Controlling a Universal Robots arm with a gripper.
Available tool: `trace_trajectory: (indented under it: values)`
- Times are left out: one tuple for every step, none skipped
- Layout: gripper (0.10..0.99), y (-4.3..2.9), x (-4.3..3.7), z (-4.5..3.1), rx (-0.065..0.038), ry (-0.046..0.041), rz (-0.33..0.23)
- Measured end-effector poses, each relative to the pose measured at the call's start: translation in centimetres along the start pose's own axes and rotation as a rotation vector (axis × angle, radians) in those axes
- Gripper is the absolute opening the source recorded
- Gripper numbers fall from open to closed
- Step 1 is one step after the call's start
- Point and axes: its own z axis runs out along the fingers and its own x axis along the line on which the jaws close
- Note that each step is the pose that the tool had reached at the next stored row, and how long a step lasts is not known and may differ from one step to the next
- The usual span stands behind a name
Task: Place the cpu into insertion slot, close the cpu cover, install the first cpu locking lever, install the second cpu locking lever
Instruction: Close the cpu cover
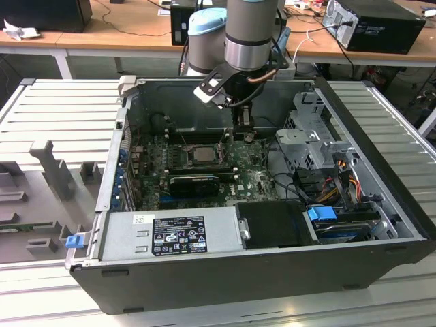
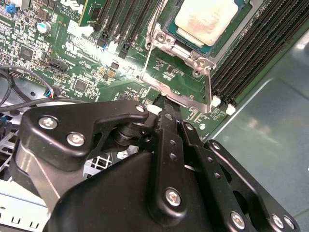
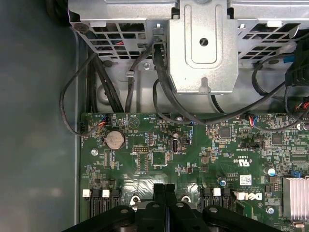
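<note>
The cpu (image 2: 206, 20), a pale silvery square, lies in the insertion slot (image 2: 165, 39) on the green motherboard; the exterior view shows the cpu (image 1: 202, 154) in the middle of the board. The cpu cover (image 2: 179, 93), a thin silvery frame, is swung open off the slot, and green board shows through its window. My gripper (image 2: 163, 102) is shut, its black fingertips together at the free edge of the cover. In the exterior view the gripper (image 1: 243, 131) hangs just to the right of the slot. In the first wrist view its fingers (image 3: 159, 193) are pressed together over the board.
A metal drive cage (image 1: 315, 133) with black cables (image 3: 164, 92) stands on the exterior view's right of the board. Memory slots (image 2: 258, 53) flank the socket. A memory module and the power supply (image 1: 170, 235) lie nearer the front case wall.
</note>
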Motion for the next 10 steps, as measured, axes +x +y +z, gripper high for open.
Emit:
trace_trajectory:
  values:
    - [0.106, -0.02, 0.0, 0.0, 0.0, 0.0001, 0.0]
    - [0.106, -0.04, 0.0, 0.0, 0.0, 0.0, 0.0]
    - [0.106, -0.07, 0.0, 0.0, 0.0, 0.0, 0.0]
    - [0.106, -0.12, 0.0, -0.01, 0.0, 0.0, 0.0]
    - [0.106, -0.16, 0.0, -0.01, 0.0, 0.0, 0.0]
    - [0.106, -0.18, 0.0, -0.01, 0.0, 0.0, 0.0]
    - [0.106, -0.2, 0.0, -0.01, 0.0, 0.0, 0.0]
    - [0.106, -0.22, 0.0, -0.01, 0.0, 0.0, 0.0]
    - [0.106, -0.26, 0.0, -0.01, 0.0, 0.0, 0.0]
    - [0.106, -0.3, 0.0, -0.01, 0.0, 0.0, 0.0]
